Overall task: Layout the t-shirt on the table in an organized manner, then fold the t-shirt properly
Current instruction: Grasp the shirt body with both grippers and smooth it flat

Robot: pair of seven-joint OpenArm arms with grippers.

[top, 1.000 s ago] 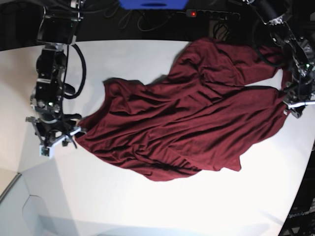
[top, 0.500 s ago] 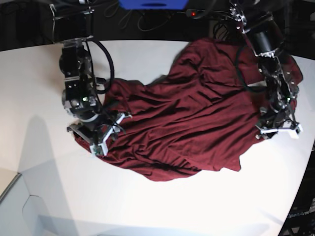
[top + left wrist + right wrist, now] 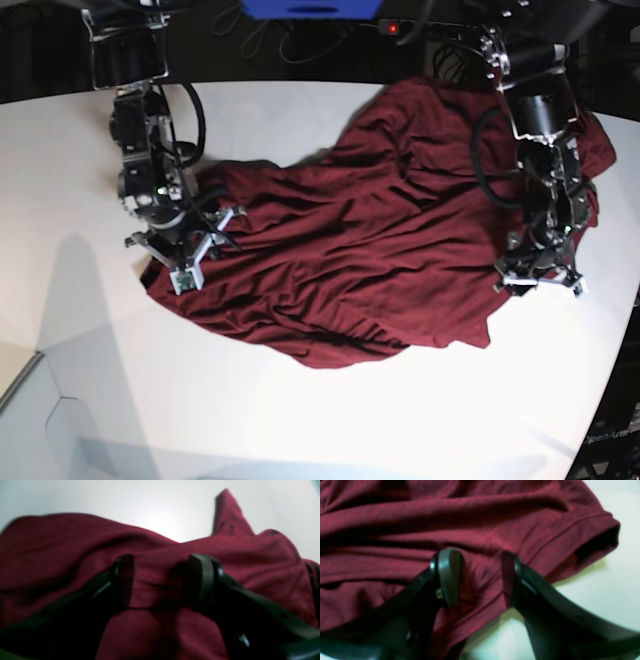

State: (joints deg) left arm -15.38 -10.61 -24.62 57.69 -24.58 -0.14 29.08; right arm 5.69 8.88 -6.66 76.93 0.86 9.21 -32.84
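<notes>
The dark maroon t-shirt (image 3: 380, 250) lies crumpled across the middle of the white table (image 3: 300, 420), bunched in folds. My right gripper (image 3: 185, 262) stands over its left edge. In the right wrist view the right gripper (image 3: 478, 577) is open, its fingers (image 3: 448, 575) straddling a hemmed edge of the t-shirt (image 3: 470, 517) beside a sleeve opening (image 3: 595, 545). My left gripper (image 3: 537, 275) is over the shirt's right edge. In the left wrist view the left gripper (image 3: 162, 580) is open, with wrinkled t-shirt (image 3: 62, 555) cloth bulging between its fingers (image 3: 202, 580).
Bare white table (image 3: 607, 592) shows beside the sleeve and beyond the cloth, where the table (image 3: 150, 505) is bright. Behind the table are dark cables, a blue object (image 3: 310, 8) and a red-lit power strip (image 3: 392, 27). The table's edge (image 3: 30, 370) curves at lower left.
Both arms have swung inward from beside the shirt. The right gripper now stands over the shirt's left edge and the left gripper over its right edge. Both stayed open.
</notes>
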